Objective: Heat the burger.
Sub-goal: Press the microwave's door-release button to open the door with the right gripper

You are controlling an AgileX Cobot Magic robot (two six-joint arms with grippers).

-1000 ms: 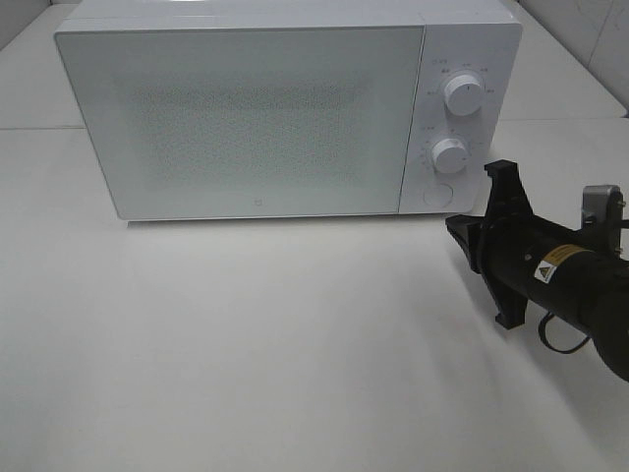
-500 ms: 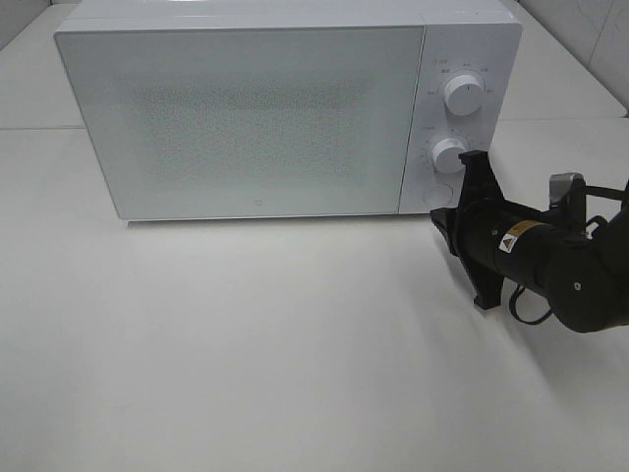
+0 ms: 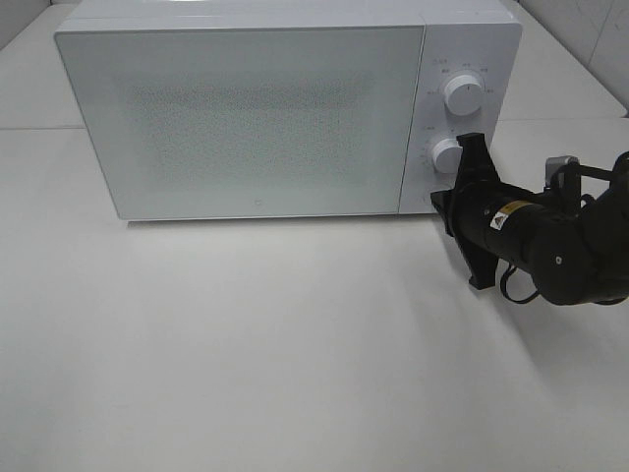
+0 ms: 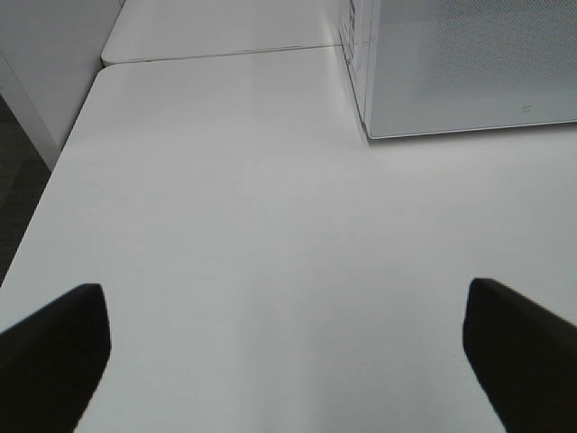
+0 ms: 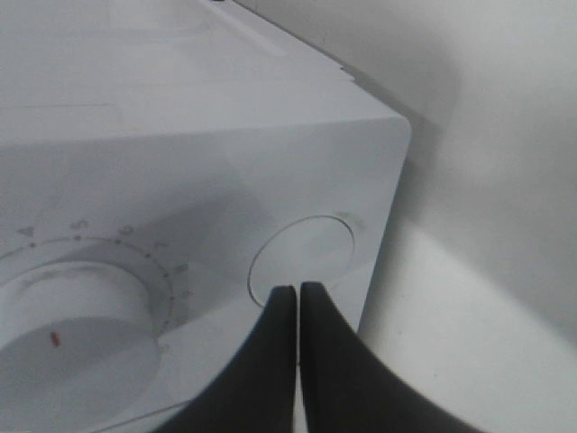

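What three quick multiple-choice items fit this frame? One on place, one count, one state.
1. Where on the microwave are the right pincer tips?
A. its top
B. the round button
C. its left side

2. How many knobs does it have?
A. one
B. four
C. two

3. What state is the door in?
A. shut
B. ajar
C. wide open

Answers:
1 B: the right wrist view shows the closed tips at the button's rim.
2 C: the high view shows one knob above the other on the panel.
3 A: the door lies flush with the front, with no gap.
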